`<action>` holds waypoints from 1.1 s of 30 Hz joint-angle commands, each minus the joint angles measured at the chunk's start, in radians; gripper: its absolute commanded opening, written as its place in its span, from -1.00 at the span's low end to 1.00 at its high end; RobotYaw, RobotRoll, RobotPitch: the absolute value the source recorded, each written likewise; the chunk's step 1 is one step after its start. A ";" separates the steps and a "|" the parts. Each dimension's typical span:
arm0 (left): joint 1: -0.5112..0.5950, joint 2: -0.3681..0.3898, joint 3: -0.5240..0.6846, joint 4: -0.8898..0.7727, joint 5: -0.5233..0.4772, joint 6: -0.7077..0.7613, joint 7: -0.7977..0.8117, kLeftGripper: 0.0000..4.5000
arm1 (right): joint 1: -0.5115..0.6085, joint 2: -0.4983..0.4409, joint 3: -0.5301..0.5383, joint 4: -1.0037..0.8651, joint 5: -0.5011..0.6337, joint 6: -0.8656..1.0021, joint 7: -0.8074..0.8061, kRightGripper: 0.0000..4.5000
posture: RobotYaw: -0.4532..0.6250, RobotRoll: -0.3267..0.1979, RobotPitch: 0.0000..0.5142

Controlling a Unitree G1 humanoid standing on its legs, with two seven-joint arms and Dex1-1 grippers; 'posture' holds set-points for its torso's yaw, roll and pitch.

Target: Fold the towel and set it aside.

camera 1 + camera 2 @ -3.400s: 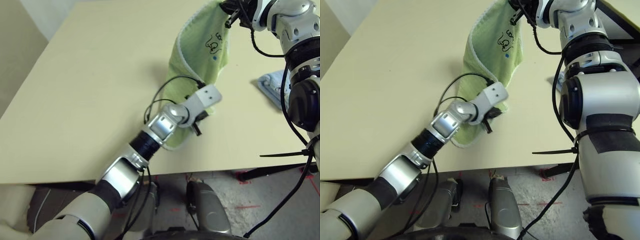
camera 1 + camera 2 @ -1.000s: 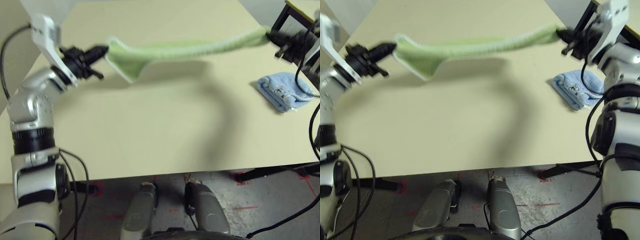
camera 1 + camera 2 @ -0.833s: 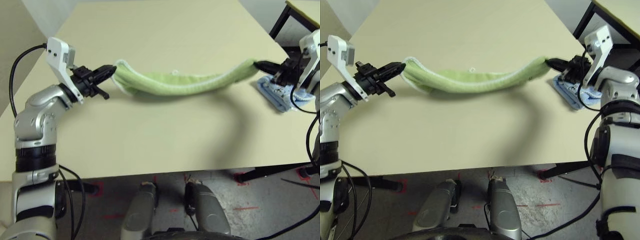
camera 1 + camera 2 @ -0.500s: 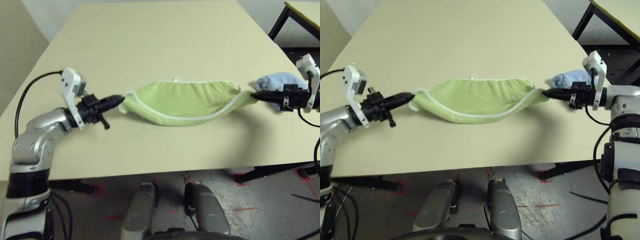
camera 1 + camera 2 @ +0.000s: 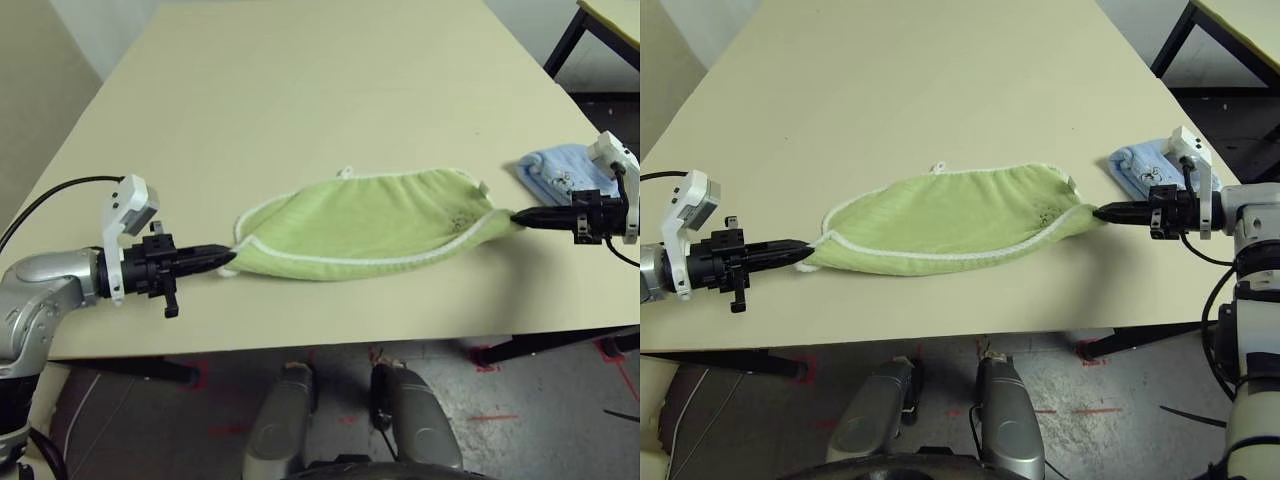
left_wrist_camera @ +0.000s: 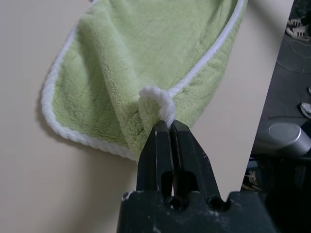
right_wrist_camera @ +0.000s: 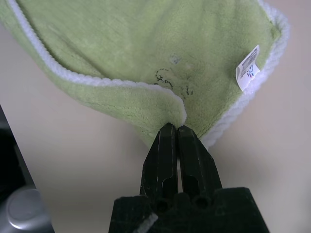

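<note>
Left eye view shows our left end effector and right end effector pinching the towel at nine and three o'clock, laying it doubled across the surface.

You've got a pale beige table over a grey concrete floor with red tape marks on it, a black-legged second table at the far right corner, light wall behind, even lighting
</note>
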 commanded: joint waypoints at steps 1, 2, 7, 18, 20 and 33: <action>-0.043 -0.034 0.018 0.040 -0.014 0.004 0.042 -0.98 | -0.031 0.003 -0.047 0.016 0.031 0.031 -0.033 -1.00 | 0.15 0.25 -0.40; -0.071 -0.061 0.022 0.060 -0.011 -0.005 0.074 -0.98 | -0.045 0.016 -0.068 0.021 0.045 0.031 -0.071 -1.00 | 0.15 0.25 -0.40; -0.159 -0.137 0.017 0.129 0.022 -0.025 0.170 -0.98 | -0.087 0.068 -0.127 0.042 0.067 0.009 -0.216 -1.00 | 0.13 0.25 -0.41; -0.283 -0.207 -0.064 0.283 0.174 -0.099 0.323 -0.98 | -0.152 0.176 -0.090 0.085 -0.014 -0.080 -0.486 -1.00 | 0.13 0.25 -0.44; -0.297 -0.211 -0.096 0.316 0.223 -0.134 0.335 -0.98 | -0.160 0.194 -0.080 0.098 -0.034 -0.088 -0.524 -1.00 | 0.14 0.25 -0.44; -0.418 -0.287 -0.170 0.561 0.390 -0.371 0.356 -0.98 | -0.181 0.239 -0.037 0.155 -0.140 -0.121 -0.716 -1.00 | 0.13 0.25 -0.47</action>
